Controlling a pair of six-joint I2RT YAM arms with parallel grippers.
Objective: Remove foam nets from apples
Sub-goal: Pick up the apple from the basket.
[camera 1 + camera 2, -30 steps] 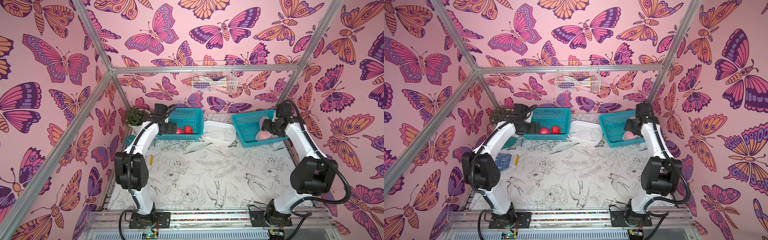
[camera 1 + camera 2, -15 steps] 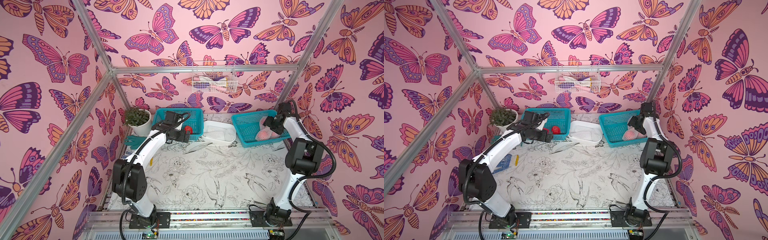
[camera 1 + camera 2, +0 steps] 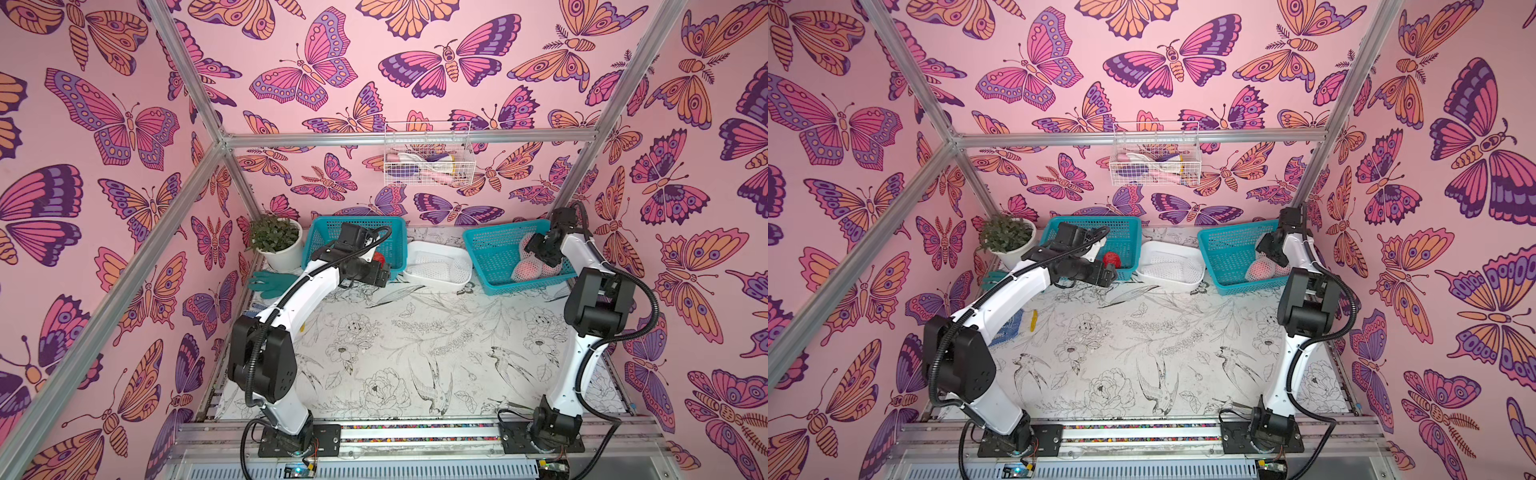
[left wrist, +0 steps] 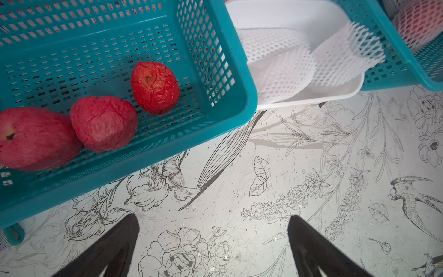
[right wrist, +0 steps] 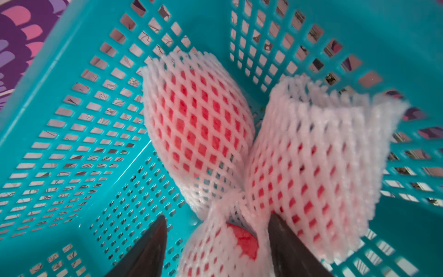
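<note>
Right gripper spread around 1 apple, not pinching; left gripper spread, empty. Net looks soft, springy: pinch its loose end.

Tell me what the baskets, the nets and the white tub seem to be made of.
The baskets: teal moulded plastic, smooth, perforated walls. The nets: soft white foam mesh, matte, fuzzy strands. The tub: likely white plastic, smooth thin rim.
</note>
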